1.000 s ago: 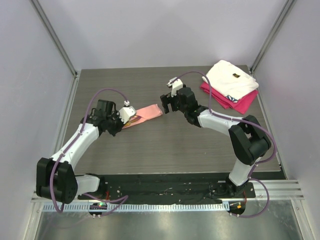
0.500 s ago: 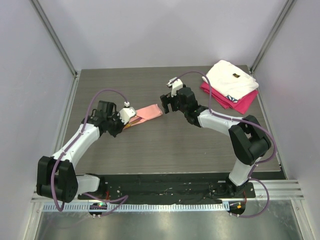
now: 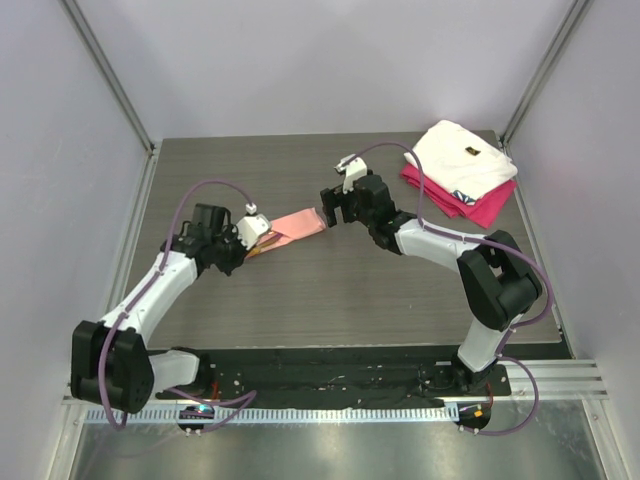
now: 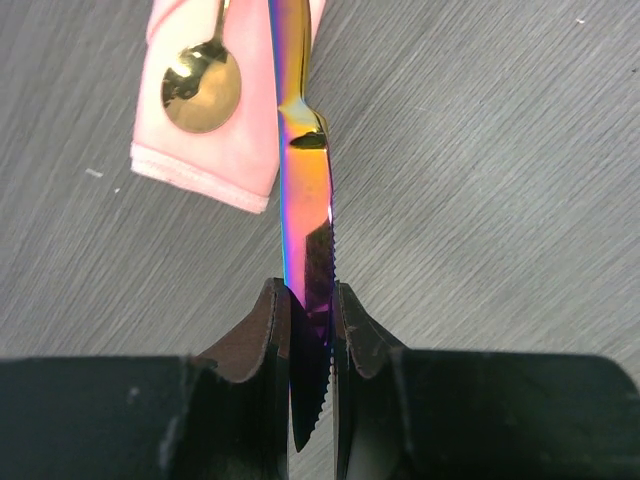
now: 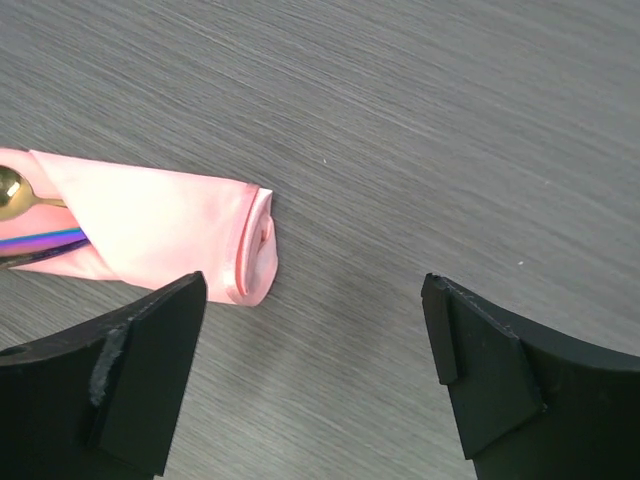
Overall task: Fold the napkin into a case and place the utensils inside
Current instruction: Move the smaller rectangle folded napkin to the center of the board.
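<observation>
Right hand, spread wide, hovers beside folded napkin.

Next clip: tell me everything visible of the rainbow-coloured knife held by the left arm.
The slim metal knife has a mirror-like iridescent finish: purple, gold, blue. Its serrated blade is pinched between the left gripper's black fingers, which are shut on it. The handle end runs into the folded salmon-pink napkin, beside the gold spoon bowl, over the dark wood-grain table.

This looks like a robotics lab cell, probably purpose-built. A dark wood-grain table is boxed in by plain pale walls and aluminium posts. The cabled left arm and right arm are bolted to a black base plate at the near edge.
</observation>
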